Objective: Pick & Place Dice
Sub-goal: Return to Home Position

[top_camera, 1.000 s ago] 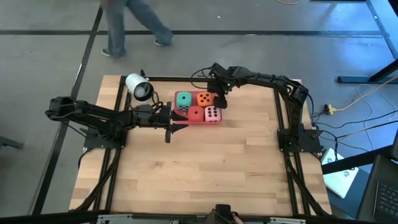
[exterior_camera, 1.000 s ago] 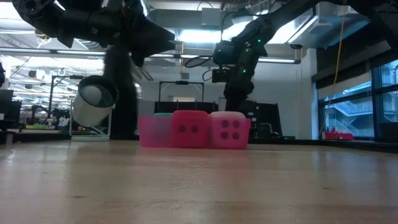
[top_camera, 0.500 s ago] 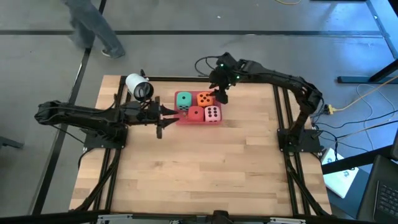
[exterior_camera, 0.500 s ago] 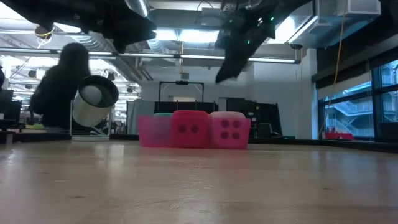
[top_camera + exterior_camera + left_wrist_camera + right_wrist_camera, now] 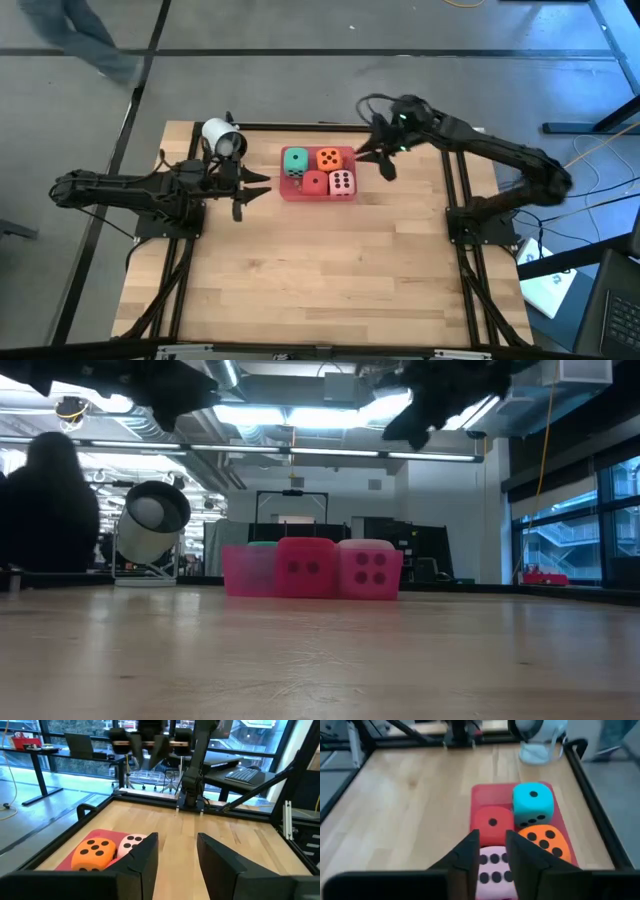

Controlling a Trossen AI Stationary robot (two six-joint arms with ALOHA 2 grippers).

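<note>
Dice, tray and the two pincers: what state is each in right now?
Teal die: in the tray.
Orange die: in the tray.
Red die: in the tray.
Pink die: in the tray.
Tray: lying flat, holds all four dice.
Left pincer: open, empty, raised beside the tray.
Right pincer: open, empty, raised beside the tray.

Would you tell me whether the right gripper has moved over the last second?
Yes. In the high view the right gripper has withdrawn rightward from above the pink tray and now sits just beyond its right rim.
</note>
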